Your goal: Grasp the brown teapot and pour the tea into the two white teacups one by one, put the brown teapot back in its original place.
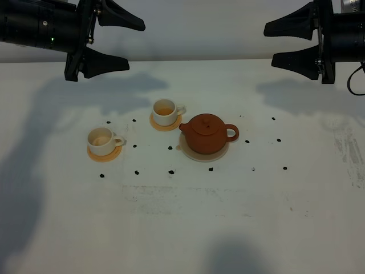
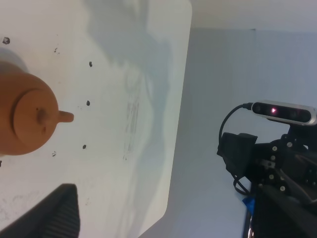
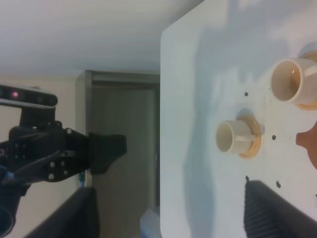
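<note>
The brown teapot (image 1: 206,132) stands upright on its pale round trivet (image 1: 194,154) in the middle of the table, spout to the left. One white teacup (image 1: 165,111) on an orange coaster sits just left of the spout and shows amber liquid inside. The other white teacup (image 1: 103,140) stands farther left and nearer the front. My left gripper (image 1: 126,42) hangs open high at the back left, holding nothing. My right gripper (image 1: 272,43) hangs open high at the back right, also holding nothing. The left wrist view shows the teapot (image 2: 25,115); the right wrist view shows both cups (image 3: 237,137) (image 3: 290,82).
Small dark specks (image 1: 171,171) lie scattered on the white table (image 1: 182,228) around the tea set. Scuff marks (image 1: 351,151) run near the right edge. A camera on a stand (image 2: 282,111) sits beyond the table's side.
</note>
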